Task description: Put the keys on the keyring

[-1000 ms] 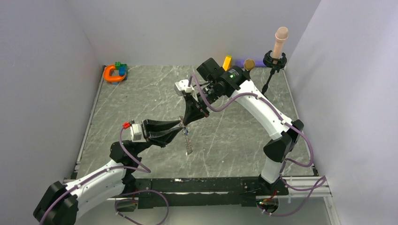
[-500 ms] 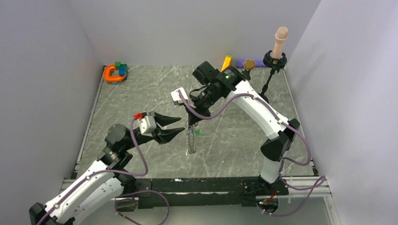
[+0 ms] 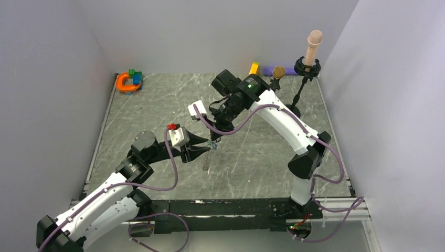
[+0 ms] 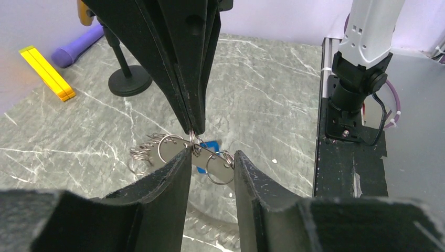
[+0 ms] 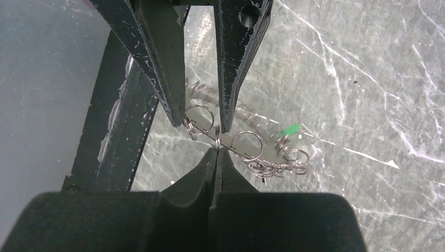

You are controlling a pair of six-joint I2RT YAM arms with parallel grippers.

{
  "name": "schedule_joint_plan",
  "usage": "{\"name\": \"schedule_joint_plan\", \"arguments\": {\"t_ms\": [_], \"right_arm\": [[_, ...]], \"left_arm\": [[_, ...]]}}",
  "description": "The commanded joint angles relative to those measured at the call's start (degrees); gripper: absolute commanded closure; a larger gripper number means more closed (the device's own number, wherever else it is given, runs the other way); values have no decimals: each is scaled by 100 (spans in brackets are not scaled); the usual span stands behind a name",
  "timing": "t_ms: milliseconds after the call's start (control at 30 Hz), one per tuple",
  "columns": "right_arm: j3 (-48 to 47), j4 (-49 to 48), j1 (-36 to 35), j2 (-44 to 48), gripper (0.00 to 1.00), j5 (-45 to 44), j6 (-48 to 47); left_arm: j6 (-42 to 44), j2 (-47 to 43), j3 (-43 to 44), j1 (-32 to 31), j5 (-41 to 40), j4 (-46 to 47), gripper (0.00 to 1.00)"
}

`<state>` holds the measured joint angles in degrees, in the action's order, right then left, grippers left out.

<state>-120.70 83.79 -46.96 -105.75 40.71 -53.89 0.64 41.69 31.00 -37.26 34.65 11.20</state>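
Note:
The keyring (image 3: pixel 208 160) hangs edge-on above the table, silvery, with small wire rings along its rim. My right gripper (image 3: pixel 214 137) points down and is shut on one of those rings at the top; its tips (image 5: pixel 218 148) are pressed together. The flat band of the keyring (image 5: pixel 246 146) runs toward the front, slightly left. My left gripper (image 3: pixel 209 148) reaches in from the left, open, its jaws (image 4: pixel 211 153) standing either side of the keyring (image 4: pixel 171 149). A blue key (image 4: pixel 212 145) shows behind the band. A green key (image 5: pixel 288 129) dangles further along.
An orange horseshoe toy (image 3: pixel 127 82) with green and blue blocks lies at the back left. At the back right are a yellow bar (image 3: pixel 254 68), a purple cylinder (image 3: pixel 269 70) and a black stand (image 3: pixel 302 89) with a pink-tipped rod. White walls close in three sides.
My left gripper opened, drew back to the left, then came in again round the hanging ring. The right gripper swung a little left and lower, still holding the ring.

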Motion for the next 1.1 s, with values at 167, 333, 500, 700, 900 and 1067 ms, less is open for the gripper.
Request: {"name": "schedule_joint_plan", "arguments": {"t_ms": [167, 333, 500, 700, 900, 1067], "right_arm": [[-240, 34, -3, 46, 100, 247, 44], [-237, 28, -14, 47, 100, 328, 54], [-230, 22, -15, 46, 100, 363, 72], [-222, 16, -17, 55, 100, 411, 69], [-160, -16, -15, 103, 100, 446, 78], [-146, -25, -15, 116, 100, 456, 93]], "left_arm": [[35, -114, 73, 5, -200, 176, 63], [-25, -1, 91, 0, -246, 318, 70], [-294, 32, 25, 0, -281, 613, 74], [-428, 88, -33, 0, -284, 836, 85], [-396, 75, -46, -8, -298, 736, 100], [-302, 69, 23, -17, -268, 387, 96]]}}
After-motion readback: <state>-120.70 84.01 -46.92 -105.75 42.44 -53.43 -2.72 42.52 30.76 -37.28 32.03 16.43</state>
